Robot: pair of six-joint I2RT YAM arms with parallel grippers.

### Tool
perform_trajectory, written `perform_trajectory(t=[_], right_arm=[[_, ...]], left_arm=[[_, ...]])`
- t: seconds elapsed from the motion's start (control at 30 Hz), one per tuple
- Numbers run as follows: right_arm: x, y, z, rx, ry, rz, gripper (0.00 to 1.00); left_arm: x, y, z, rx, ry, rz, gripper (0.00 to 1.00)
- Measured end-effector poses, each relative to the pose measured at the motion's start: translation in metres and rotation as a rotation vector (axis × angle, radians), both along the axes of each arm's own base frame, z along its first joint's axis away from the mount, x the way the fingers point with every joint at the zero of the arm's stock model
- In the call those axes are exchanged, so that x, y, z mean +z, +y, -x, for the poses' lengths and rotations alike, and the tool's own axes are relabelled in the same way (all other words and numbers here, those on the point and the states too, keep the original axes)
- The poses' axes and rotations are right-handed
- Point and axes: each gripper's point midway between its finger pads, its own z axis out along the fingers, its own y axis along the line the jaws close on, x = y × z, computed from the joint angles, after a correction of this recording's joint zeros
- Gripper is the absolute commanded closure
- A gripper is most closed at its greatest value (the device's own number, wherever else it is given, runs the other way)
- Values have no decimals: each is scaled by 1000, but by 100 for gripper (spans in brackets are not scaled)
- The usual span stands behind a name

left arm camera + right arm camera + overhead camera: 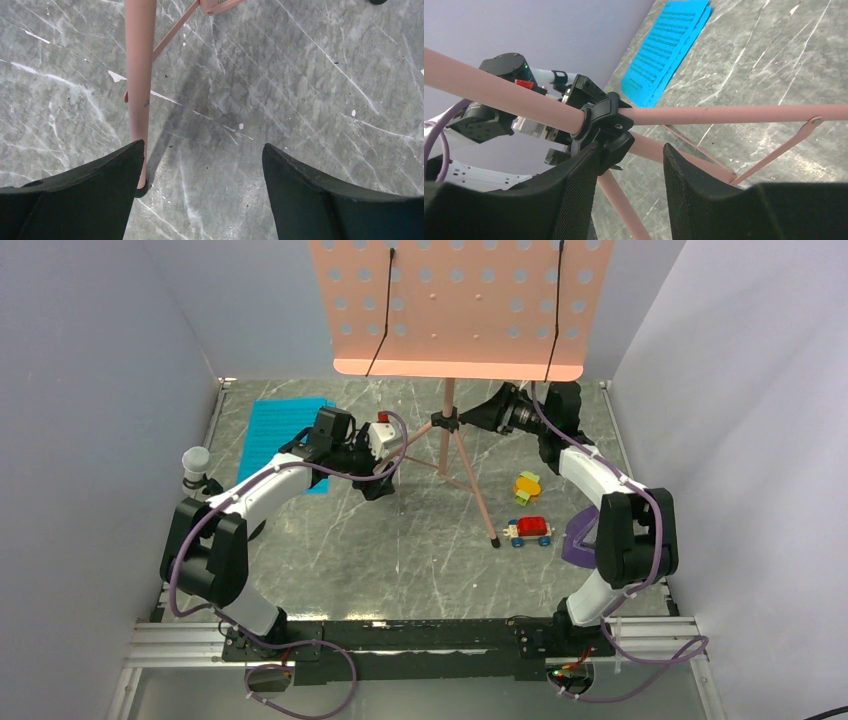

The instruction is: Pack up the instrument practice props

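L gripper (202,145) is spread wide; a pink music stand (449,400) leg (139,75) sits just by one finger. R gripper (631,147) is spread too, near the stand's black clamp (606,120).

The music stand desk (455,305) runs off the top edge; the right arm (630,530) half-hides the metronome (577,542).

Pale lilac walls (100,390) on three sides; grey marbled tabletop (400,550), veined white; even light.
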Motion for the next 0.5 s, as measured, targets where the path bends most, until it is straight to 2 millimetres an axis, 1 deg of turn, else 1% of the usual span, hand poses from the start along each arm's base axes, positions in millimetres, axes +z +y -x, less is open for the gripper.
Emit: perform_trajectory(t=[0.07,0.2,0.33,0.5], right_arm=[[0,1,0,5,-21,12,56],[2,1,-3,-8,-72,42,55],[0,-1,-2,-30,-112,62,53],[-1,-3,-1,-39,-143,68,47]], left_arm=[[-2,0,0,0,6,-3,8],[-3,0,-1,2,6,-6,8],[-3,1,-1,4,4,-8,8],[-3,1,-1,3,2,-9,8]])
